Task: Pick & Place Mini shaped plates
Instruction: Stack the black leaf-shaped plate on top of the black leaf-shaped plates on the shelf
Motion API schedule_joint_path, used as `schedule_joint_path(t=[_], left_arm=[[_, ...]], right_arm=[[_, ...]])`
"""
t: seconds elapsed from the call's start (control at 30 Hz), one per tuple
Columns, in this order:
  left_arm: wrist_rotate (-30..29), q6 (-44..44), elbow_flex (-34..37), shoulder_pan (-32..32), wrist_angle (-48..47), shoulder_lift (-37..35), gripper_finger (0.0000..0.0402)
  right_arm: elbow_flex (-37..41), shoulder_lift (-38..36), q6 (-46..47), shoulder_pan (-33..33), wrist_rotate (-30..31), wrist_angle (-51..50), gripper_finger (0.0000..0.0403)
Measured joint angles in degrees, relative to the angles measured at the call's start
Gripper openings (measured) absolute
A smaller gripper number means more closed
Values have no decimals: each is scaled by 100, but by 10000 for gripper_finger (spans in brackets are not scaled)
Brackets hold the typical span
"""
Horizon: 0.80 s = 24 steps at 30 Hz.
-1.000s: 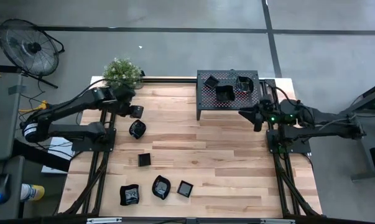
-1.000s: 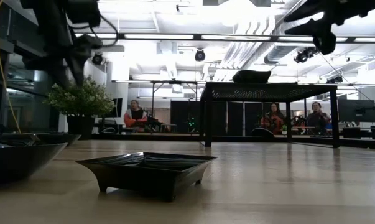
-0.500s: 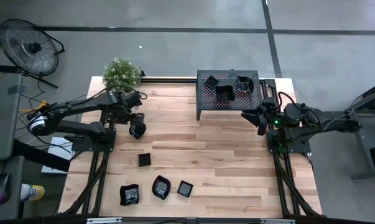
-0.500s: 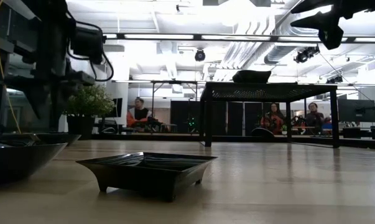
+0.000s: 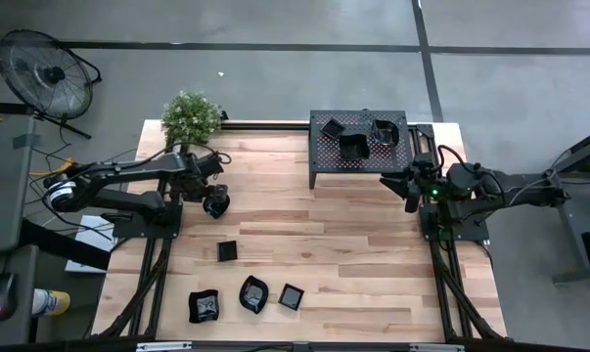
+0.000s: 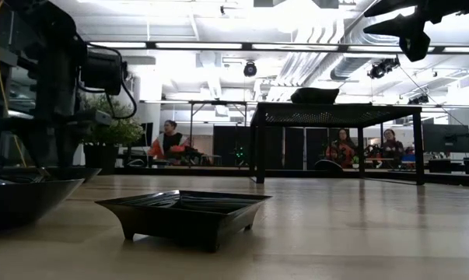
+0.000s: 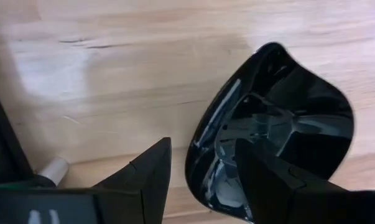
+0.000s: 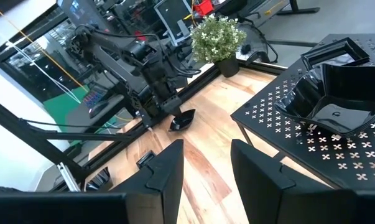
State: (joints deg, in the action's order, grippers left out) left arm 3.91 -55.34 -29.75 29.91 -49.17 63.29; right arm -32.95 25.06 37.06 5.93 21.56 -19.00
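The left jaws (image 7: 203, 171) stood open astride the rim of a rounded mini plate (image 5: 215, 203), low over the counter (image 5: 353, 244) near its left edge, just in front of the potted plant (image 5: 191, 115). The right jaws (image 8: 206, 165) stood open and empty, raised beside the right end of the perforated rack (image 5: 358, 147) at the counter's far edge. 3 plates (image 5: 354, 146) sat on the rack. 4 more plates (image 5: 253, 293) lay near the counter's front-left corner.
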Motion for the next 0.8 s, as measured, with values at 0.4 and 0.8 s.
schedule_joint_path(t=[0.4,0.8], left_arm=[[49,-43,213,7,292,-2,139],[176,70,196,8,300,-9,10]], right_arm=[[0,0,69,0,85,57,129],[0,9,151,0,83,48,129]])
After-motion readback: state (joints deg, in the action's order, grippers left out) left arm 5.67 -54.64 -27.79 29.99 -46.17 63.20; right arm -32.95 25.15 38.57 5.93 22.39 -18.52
